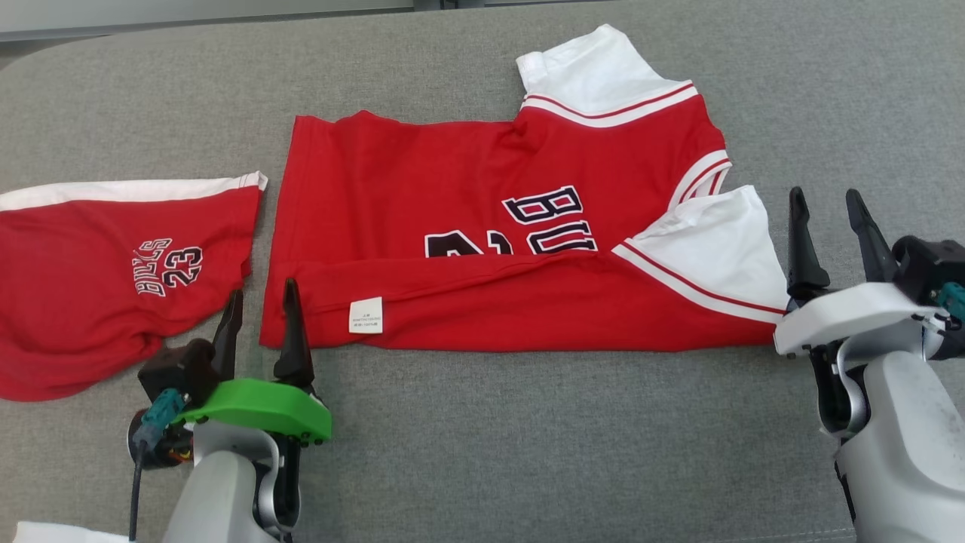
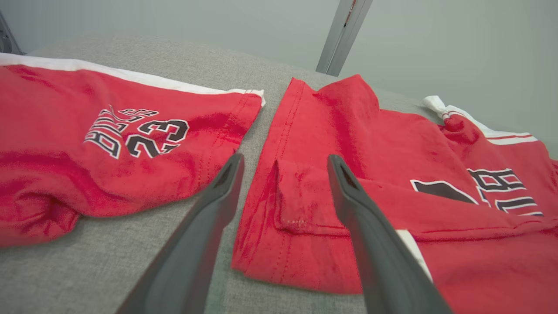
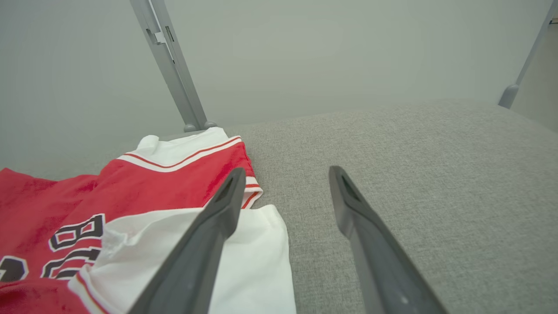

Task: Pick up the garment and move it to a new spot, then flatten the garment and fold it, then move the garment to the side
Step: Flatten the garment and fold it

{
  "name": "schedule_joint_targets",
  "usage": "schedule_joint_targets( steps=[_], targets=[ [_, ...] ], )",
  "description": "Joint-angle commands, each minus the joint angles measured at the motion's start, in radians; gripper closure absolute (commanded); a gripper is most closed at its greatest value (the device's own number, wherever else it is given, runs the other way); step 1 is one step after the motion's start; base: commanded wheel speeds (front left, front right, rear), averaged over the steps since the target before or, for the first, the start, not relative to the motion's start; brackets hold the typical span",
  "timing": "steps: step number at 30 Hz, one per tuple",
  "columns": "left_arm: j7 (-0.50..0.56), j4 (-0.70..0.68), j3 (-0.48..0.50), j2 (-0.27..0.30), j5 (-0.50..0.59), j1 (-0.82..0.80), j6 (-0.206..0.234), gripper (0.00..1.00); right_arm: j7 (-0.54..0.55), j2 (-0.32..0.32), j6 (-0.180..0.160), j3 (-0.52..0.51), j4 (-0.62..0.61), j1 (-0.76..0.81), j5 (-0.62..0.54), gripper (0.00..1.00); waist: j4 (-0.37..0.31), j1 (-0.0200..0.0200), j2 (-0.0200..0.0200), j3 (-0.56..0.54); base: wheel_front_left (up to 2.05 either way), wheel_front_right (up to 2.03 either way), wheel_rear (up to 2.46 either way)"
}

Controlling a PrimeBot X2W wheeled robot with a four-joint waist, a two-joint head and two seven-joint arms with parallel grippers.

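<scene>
Both wide open, nothing held: left gripper [image 1: 264, 290] by the jersey's [image 1: 452, 188] corner, right gripper [image 1: 825, 194] beside its sleeve [image 1: 716, 241]. Matching shorts [image 1: 90, 256] sit at the counter's [image 1: 528, 437] left edge.

**Setting: a robot test bay or laboratory.** The work surface is a desk [image 1: 482, 452] covered edge to edge in grey woven fabric, with a rounded corner at the upper left of the head view. Behind it stands a plain, unmarked grey-green wall [image 3: 348, 52]. Bare metal framing rises at the desk's far edge. A slanted strut [image 3: 174, 69] stands at the upper left of the right wrist view, and a second strut [image 3: 528, 56] at its upper right. A red jersey [image 1: 452, 196] and matching shorts [image 1: 90, 256] lie spread on the fabric.
</scene>
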Motion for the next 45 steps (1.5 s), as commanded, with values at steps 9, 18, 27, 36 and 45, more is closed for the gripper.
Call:
schedule_joint_targets(
  steps=[9, 18, 27, 36, 45],
  targets=[
    [0.0, 0.037, -0.042, 0.006, -0.032, 0.099, -0.001, 0.0, -0.002, 0.02, -0.001, -0.01, -0.095, 0.178, 0.013, 0.0, -0.004, 0.0, 0.0, -0.017, 0.0, 0.0, 0.0],
    [0.0, 0.076, 0.002, 0.006, -0.008, 0.068, 0.032, 0.0, -0.002, 0.03, -0.001, 0.011, -0.086, 0.237, 0.017, 0.0, -0.027, 0.0, 0.0, -0.012, 0.0, 0.0, 0.0],
    [0.001, 0.124, 0.003, 0.005, 0.007, 0.032, 0.008, 1.0, -0.002, 0.045, -0.001, 0.044, -0.047, 0.253, 0.037, 0.0, -0.034, 0.0, 0.0, 0.017, 0.0, 0.0, 0.0],
    [0.002, 0.129, -0.031, 0.004, 0.005, 0.024, -0.024, 1.0, 0.004, 0.049, -0.001, 0.082, 0.059, 0.229, 0.054, 0.02, -0.018, 0.0, 0.0, 0.033, 0.0, 0.0, 0.0],
    [0.002, 0.114, -0.036, 0.004, 0.01, 0.033, -0.041, 1.0, 0.008, 0.032, -0.001, 0.147, 0.068, 0.211, 0.097, 1.0, -0.011, 0.0, 0.0, 0.038, 0.0, 0.0, 0.0]
  ],
)
